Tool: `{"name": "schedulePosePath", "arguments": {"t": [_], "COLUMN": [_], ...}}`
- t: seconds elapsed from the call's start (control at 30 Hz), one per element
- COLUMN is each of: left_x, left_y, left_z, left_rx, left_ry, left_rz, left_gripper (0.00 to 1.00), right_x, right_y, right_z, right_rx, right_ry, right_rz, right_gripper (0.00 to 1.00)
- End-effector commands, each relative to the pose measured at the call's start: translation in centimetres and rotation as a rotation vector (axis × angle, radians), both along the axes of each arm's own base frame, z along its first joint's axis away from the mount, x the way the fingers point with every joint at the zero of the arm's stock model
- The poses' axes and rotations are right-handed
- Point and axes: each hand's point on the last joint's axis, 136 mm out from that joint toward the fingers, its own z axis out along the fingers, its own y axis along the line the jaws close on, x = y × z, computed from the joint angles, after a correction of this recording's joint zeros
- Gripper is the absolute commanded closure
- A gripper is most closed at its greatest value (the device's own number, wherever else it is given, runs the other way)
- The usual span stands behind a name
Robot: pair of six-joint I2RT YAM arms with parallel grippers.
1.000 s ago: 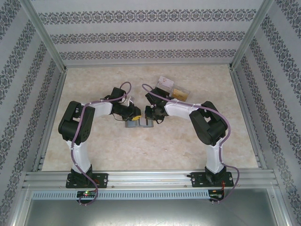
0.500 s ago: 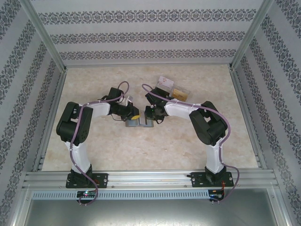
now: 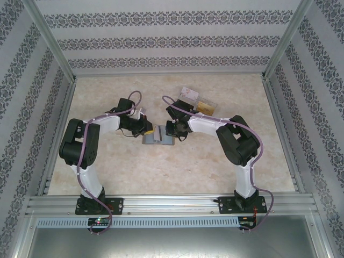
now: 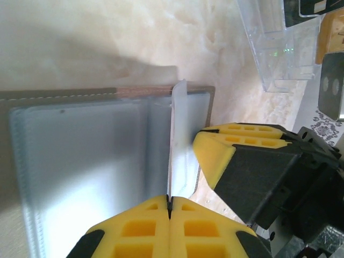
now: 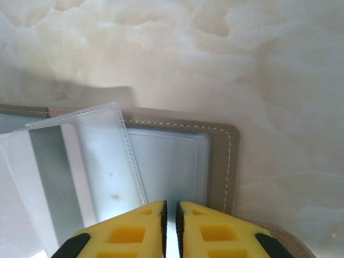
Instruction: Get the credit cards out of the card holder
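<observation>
Since the card holder (image 3: 158, 138) lies open mid-table (image 3: 215, 166) between both arms, little anchors it. The left jaws are pinched tight on a pale striped card (image 5: 43, 177) (it seems still partly tucked inside an upright clear sleeve). The right jaws stand at a narrow slit over the holder's edge; whether they grip it I cannot tell. Unpinned, the whole holder could lift with the card, never letting it slide free.
</observation>
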Motion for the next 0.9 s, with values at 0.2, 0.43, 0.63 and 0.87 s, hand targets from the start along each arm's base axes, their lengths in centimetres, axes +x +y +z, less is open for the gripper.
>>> {"name": "schedulePosePath", "arguments": {"t": [0.2, 0.43, 0.63, 0.87], "left_x": [0.0, 0.4, 1.9, 3.2], "left_y": [4.6, 5.3, 3.6, 1.5], "left_z": [5.5, 10.7, 15.4, 19.4], "left_rx": [0.187, 0.180, -0.010, -0.262], "left_ry": [-0.110, -0.235, -0.341, -0.398], "left_rz": [0.043, 0.129, 0.189, 0.209], "left_gripper": [1.00, 1.00, 1.00, 1.00], "right_x": [0.0, 1.0, 1.5, 1.5], "right_y": [1.7, 2.1, 0.4, 0.3], "right_z": [2.4, 10.4, 15.6, 19.9], "right_rx": [0.123, 0.324, 0.509, 0.767], "right_ry": [-0.047, -0.226, -0.336, -0.272], "right_rz": [0.065, 0.100, 0.189, 0.280], "right_gripper": [0.67, 0.41, 0.23, 0.20]}}
